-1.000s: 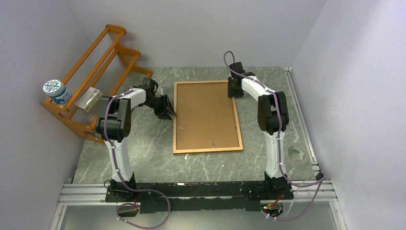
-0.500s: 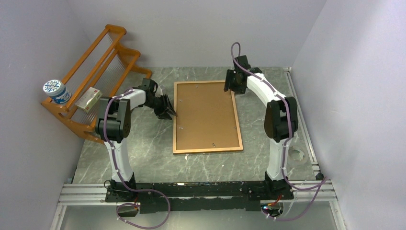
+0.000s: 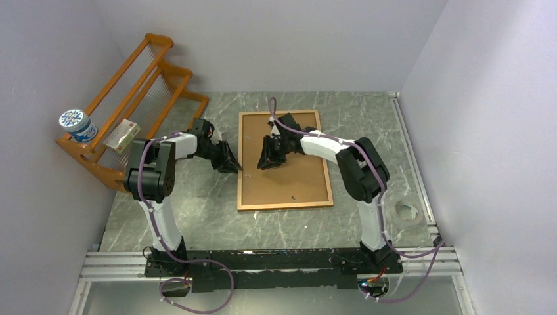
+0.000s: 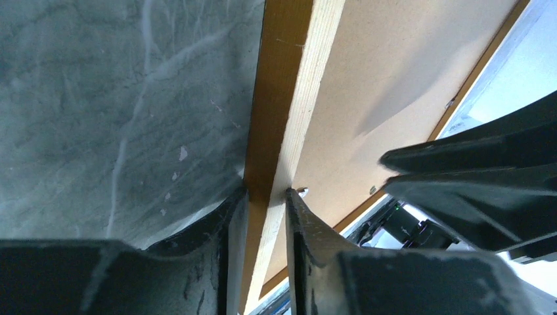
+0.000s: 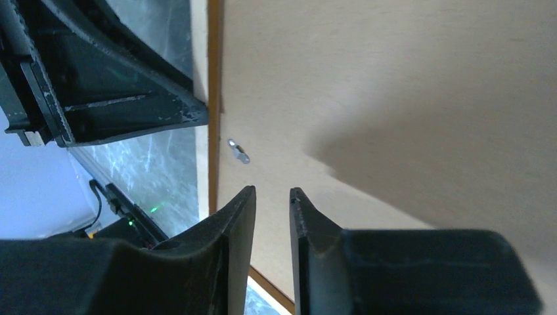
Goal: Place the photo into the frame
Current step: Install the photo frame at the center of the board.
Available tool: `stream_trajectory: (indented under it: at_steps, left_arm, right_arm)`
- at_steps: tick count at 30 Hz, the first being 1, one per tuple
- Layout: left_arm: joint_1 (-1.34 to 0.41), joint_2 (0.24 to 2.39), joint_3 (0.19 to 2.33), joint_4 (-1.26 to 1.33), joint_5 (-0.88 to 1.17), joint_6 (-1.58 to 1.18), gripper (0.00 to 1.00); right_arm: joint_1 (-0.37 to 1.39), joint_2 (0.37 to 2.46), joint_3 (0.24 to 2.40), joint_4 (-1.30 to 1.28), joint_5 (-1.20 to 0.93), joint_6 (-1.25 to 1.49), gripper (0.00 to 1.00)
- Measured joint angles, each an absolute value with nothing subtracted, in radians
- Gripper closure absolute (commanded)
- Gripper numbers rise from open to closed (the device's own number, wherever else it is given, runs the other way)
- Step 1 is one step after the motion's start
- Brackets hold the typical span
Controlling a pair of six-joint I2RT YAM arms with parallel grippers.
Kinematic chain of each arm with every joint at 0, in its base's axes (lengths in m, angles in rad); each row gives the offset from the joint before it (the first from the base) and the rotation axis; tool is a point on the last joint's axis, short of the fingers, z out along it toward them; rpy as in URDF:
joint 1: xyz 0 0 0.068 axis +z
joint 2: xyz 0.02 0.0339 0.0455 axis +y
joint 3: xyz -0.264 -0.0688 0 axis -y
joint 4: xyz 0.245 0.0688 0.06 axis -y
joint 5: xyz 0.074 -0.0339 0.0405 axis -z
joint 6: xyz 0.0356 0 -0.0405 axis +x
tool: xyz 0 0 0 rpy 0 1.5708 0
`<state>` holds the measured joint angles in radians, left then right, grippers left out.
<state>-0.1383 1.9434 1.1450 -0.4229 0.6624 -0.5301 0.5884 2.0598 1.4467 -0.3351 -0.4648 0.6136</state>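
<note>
Frame (image 3: 284,205) edge pinched by left tool (image 4: 266,197) (wrist cam only).

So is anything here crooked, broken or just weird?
Nothing looks damaged or spilled. The frame lies flat, back up, the brown backing board filling it; no photo shows. The left gripper pinches its left rail.

L hand (image 3: 231,162) fingers pinched close, R hand (image 3: 268,159) narrowly parted, both arms reaching inward.
</note>
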Motion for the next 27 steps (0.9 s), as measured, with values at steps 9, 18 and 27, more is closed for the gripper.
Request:
stream_trajectory:
  at_steps: [9, 18, 27]
  left_arm:
    - [-0.139, 1.940, 1.138, -0.415, 0.678, -0.534, 0.90]
    - [-0.139, 1.940, 1.139, -0.420, 0.685, -0.533, 0.94]
    - [-0.139, 1.940, 1.143, -0.428, 0.685, -0.532, 0.96]
  right_arm:
    - [0.630, 2.179, 1.493, -0.250, -0.537, 0.659, 0.87]
    - [0.655, 2.213, 1.523, -0.238, -0.602, 0.639, 0.89]
    - [0.672, 2.226, 1.526, -0.237, -0.650, 0.627, 0.89]
